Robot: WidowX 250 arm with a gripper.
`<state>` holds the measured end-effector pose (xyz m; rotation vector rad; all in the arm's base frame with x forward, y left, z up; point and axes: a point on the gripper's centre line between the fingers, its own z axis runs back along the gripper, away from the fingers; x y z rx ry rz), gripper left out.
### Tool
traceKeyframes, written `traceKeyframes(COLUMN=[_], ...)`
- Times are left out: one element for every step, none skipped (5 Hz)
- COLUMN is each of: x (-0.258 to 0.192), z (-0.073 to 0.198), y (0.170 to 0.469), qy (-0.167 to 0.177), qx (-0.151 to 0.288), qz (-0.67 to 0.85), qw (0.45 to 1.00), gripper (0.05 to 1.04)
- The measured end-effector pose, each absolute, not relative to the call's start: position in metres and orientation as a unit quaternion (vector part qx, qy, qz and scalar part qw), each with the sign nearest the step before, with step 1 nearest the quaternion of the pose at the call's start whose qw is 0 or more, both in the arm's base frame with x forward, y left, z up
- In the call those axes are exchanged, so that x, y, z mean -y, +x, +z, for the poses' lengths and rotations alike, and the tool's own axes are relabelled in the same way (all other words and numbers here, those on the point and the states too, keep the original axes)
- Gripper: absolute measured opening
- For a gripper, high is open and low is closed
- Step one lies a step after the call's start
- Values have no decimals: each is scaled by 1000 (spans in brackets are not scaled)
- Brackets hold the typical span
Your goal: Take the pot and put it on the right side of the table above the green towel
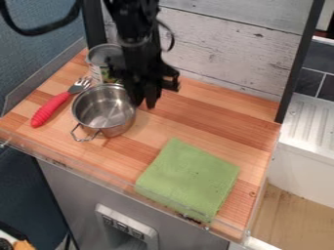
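Observation:
The gripper (144,101) hangs at the upper middle left, at the back right side of the metal pot (103,111), overlapping its rim in this view. Whether it touches the pot I cannot tell. The pot is upright and empty on the left half of the wooden table (196,117), with one wire handle toward the front; its back right edge is partly hidden by the gripper. A folded green towel (189,179) lies flat at the front right of the table.
Left of the pot lies a fork with a red handle (50,109). Behind the pot stands an open can (98,58), partly covered by the arm. A whitewashed board wall (228,49) closes the back, and a low clear rim runs along the front edge.

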<state>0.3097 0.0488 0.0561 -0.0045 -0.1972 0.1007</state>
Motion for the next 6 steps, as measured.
traceKeyframes(x=[-57, -54, -54, -55, -55, -54], z=[43, 27, 7, 6, 7, 17], y=[311, 314, 316, 318, 315, 310], qy=[0, 1, -1, 3, 5, 5], qx=[84, 67, 44, 45, 46, 59], qz=[53, 44, 44, 43, 41, 47], qw=[995, 997, 998, 998, 998, 997], gripper=[777, 985, 987, 715, 417, 186])
